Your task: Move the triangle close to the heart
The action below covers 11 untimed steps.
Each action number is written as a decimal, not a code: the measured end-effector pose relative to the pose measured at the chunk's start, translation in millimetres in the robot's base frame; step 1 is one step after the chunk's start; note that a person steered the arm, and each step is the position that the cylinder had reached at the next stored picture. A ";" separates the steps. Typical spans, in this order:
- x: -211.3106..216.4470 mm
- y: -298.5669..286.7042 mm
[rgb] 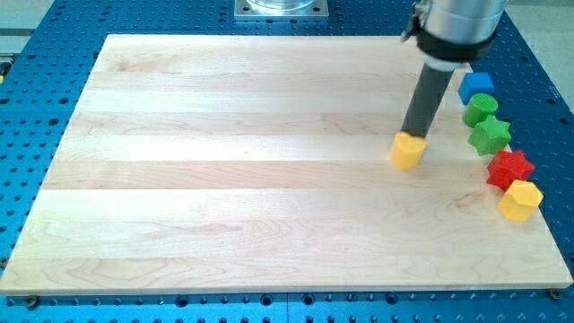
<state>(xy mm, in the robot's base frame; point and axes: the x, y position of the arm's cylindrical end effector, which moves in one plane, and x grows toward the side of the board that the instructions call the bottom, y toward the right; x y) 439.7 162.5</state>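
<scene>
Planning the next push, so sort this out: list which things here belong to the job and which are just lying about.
Job in hand:
my tip, against the top edge of the yellow block, possibly the heart;
the triangle, which I can't make out; the yellow block's shape isn't sharp.

Lying about, at the view's right:
blue cube;
round green block;
green star;
red star;
yellow hexagonal block.

Small yellow block [408,151], possibly the heart, sits flat on the desk [224,179], right of centre. Blue cube [476,87], not the triangle, lies by the round green block at the view's upper right; the yellow block's shape is too small to confirm.
</scene>
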 end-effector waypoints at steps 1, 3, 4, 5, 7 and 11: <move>-1.2 53.8; -3.5 -68.9; -46.2 -52.8; -122.0 2.0; -151.0 183.1; -216.2 18.9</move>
<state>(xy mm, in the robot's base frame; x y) 223.5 181.5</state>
